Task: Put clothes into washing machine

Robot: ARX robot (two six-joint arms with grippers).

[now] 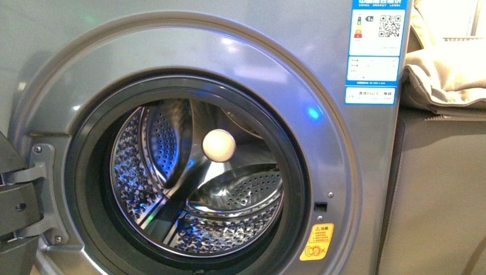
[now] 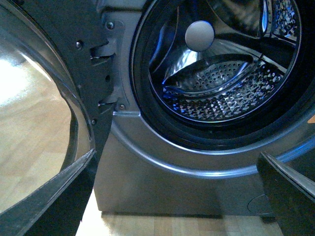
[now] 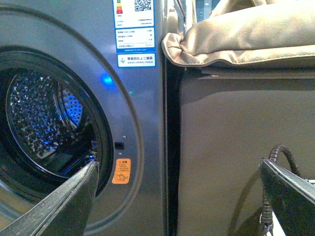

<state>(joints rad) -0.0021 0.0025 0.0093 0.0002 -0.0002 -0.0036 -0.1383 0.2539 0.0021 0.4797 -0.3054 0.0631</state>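
Observation:
The silver-grey washing machine fills the front view. Its door is swung open at the left. The black-rimmed porthole opens onto the perforated steel drum, which is empty. The dark navy clothes are not in any view. My left gripper is open and empty, low in front of the machine, below the drum. My right gripper is open and empty, facing the seam between the machine and the cabinet. Neither gripper shows in the front view.
The open door stands left of the porthole over a wooden floor. A grey-beige cabinet stands right of the machine with beige folded fabric on top. A black cable hangs by my right finger.

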